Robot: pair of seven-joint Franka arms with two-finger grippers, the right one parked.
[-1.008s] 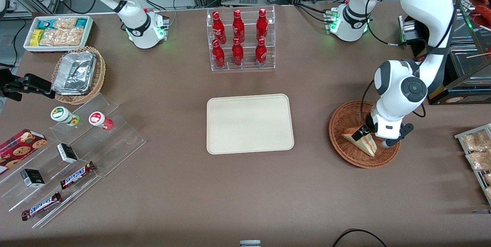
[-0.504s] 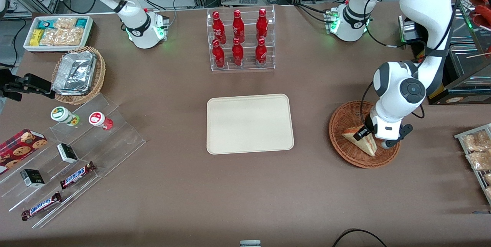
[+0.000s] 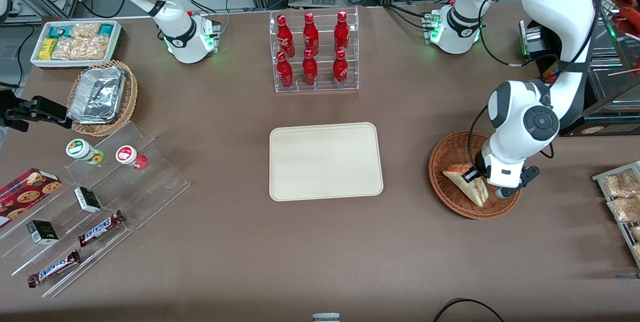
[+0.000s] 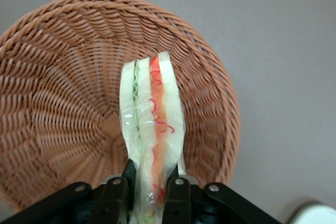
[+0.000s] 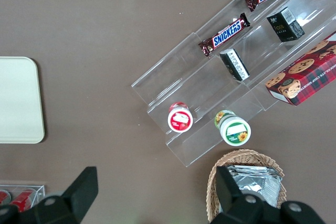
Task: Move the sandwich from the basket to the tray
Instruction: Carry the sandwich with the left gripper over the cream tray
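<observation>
The bench (image 3: 250, 242) carries the tray (image 3: 326, 161) at frame centre and the basket (image 3: 445, 162) at right. The sandwich (image 4: 152, 124) hangs over the basket, clamped in the pincer (image 4: 149, 190). Lift it straight up past the rim, then carry it level to the tray.

The basket (image 4: 63, 103) is rough woven wicker, and the sandwich (image 4: 152, 129) in it is in glossy clear wrap. The gripper (image 4: 148, 192) above the basket is matte black plastic, and the tabletop (image 3: 300, 252) is dull brown.
</observation>
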